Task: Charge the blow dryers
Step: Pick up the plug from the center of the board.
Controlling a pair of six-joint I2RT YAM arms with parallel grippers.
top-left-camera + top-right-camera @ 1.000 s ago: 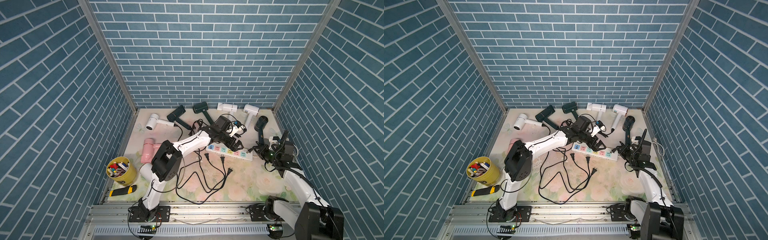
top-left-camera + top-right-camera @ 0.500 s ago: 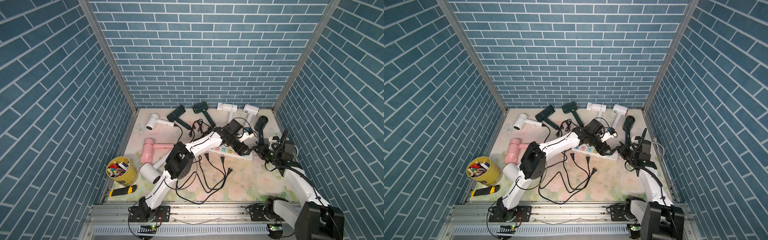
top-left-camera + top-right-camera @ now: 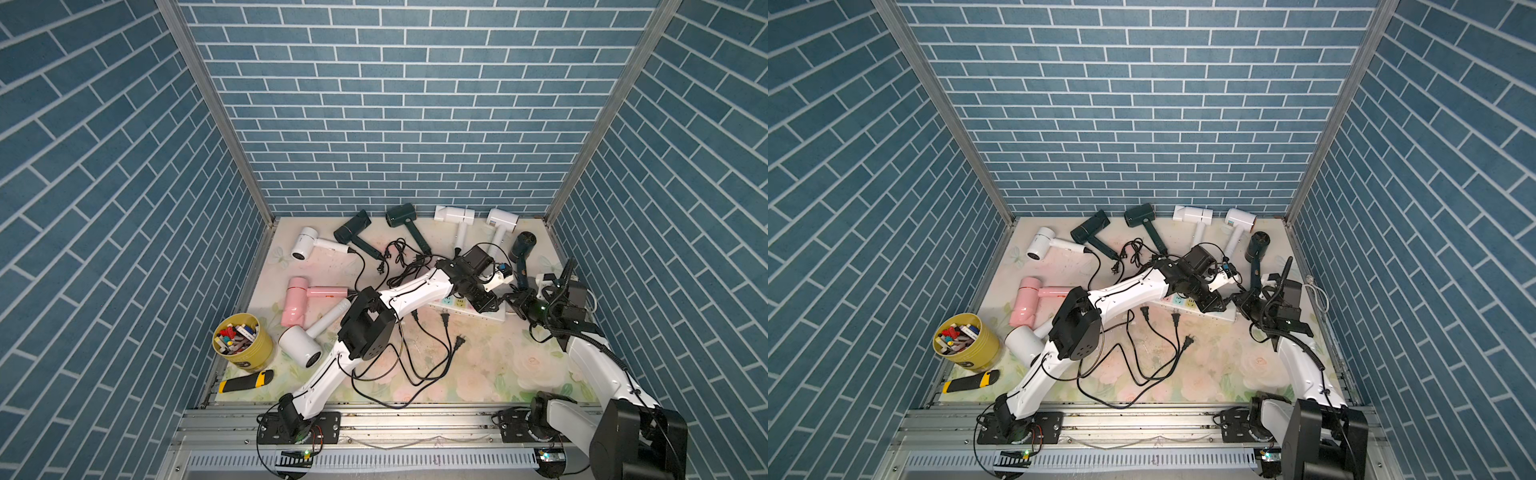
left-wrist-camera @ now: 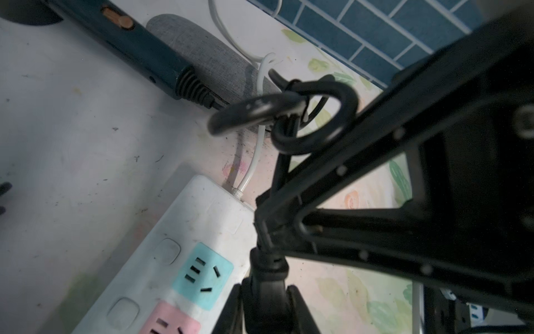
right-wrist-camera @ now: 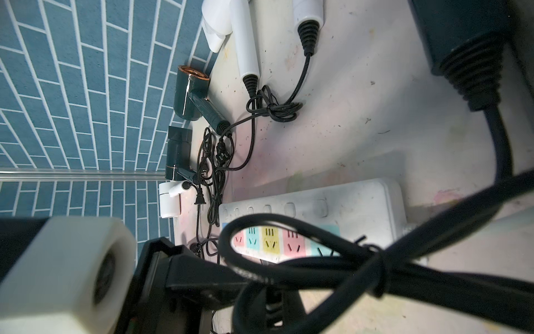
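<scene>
Several blow dryers lie along the back: white, dark green, white. A pink one and a white one lie at the left. A dark dryer at the right trails a black cord tied in a bundle. My right gripper is shut on that cord, just off the end of the white power strip. My left gripper reaches across the strip and is closing on the cord's black plug, right beside the right gripper's fingers.
A grey cylinder and the strip's white lead lie behind the strip's end. Loose plugs and black cords loop over the middle of the floor. A yellow cup of pens and a yellow-black knife sit at front left.
My left arm has swung right along the power strip to the right gripper, and its jaws are closing on the plug. The right arm has stayed still.
</scene>
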